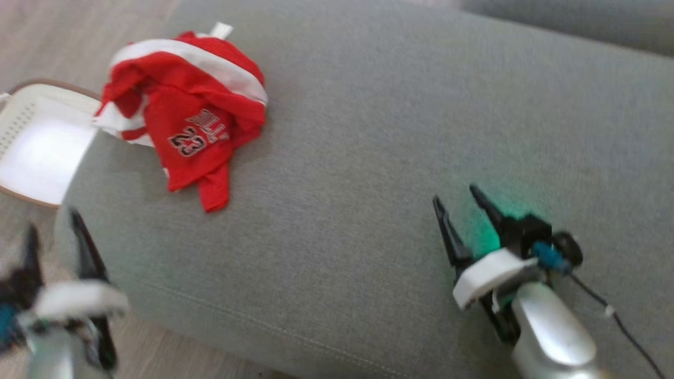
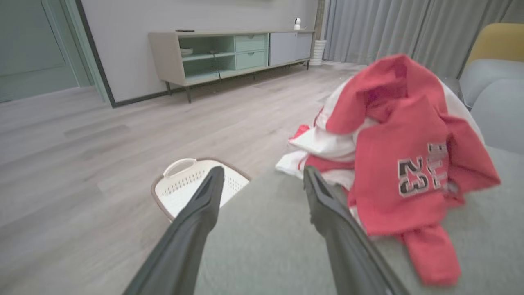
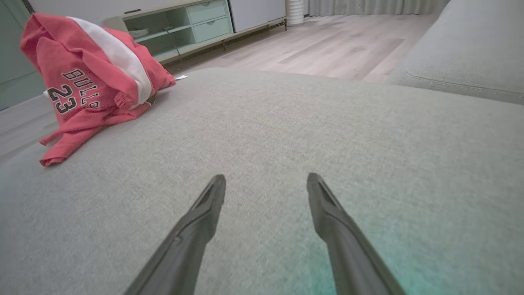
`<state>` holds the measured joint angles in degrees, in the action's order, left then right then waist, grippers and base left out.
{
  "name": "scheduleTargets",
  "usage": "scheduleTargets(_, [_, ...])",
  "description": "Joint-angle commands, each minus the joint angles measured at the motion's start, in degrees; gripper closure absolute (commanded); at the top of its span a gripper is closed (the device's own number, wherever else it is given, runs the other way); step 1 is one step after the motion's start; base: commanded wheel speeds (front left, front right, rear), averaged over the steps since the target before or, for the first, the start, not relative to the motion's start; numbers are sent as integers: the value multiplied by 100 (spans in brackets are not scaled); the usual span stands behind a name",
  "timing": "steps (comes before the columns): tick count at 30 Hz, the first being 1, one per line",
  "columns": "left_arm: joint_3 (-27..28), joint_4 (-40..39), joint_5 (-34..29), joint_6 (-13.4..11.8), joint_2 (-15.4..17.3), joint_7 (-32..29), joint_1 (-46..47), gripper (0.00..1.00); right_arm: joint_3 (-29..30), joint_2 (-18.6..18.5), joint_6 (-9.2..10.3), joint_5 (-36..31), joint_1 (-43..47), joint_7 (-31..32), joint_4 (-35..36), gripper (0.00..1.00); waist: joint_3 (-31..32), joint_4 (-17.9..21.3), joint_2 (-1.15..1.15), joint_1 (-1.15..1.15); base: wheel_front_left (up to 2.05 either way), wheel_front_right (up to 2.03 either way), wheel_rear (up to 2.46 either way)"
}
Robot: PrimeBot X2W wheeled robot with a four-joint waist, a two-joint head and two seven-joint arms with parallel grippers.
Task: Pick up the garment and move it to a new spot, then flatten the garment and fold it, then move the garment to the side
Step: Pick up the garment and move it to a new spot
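- Off the left edge of the grey cushion (image 1: pixel 368 158), a white laundry basket (image 1: pixel 23 123) stood on the wooden floor. We judged it no obstacle, though cloth dragged that way could slip over the edge into it.
- At the cushion's near-left corner our left fingers (image 2: pixel 196 221) were spread wide with nothing between them, pointing at the heap and still well short of its nearest folds.
- The garment (image 1: pixel 195 121), a red-and-white jersey numbered 23, lay bunched on the cushion's far-left corner, its white trim reaching the cushion's left edge.
- We took the step in hand to be the first pick-up. It called for bringing the left fingers in low and closing on a thick outer fold rather than the loose red tail trailing towards the cushion's front. The lift should go straight up before carrying the garment across.
- The cushion's broad middle looked to us like the natural new spot, with room to flatten the cloth.
- Over the cushion's near-right part our right fingers (image 3: pixel 190 233) were also wide and held nothing, well apart from the garment.
- A thin black cable (image 1: pixel 621 321) trailed from that wrist over the cushion's near-right corner. We thought it might snag the cloth during spreading.
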<state>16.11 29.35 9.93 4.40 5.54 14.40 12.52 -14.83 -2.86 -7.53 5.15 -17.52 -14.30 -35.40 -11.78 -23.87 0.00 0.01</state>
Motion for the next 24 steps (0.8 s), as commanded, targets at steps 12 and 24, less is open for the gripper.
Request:
scheduleTargets(12, [-273, 510, -30, 298, 1133, 60, 2503, 0, 45, -2, 4, -544, -619, -70, 661, 0, -1251, 710, 0, -1, 0, 0, 0])
scheduleTargets(24, [-403, 2656, 167, 269, 1574, 35, 3471, 100, 140, -2, 4, -565, -707, -70, 730, 0, -1463, 1162, 0, -1, 0, 0, 0])
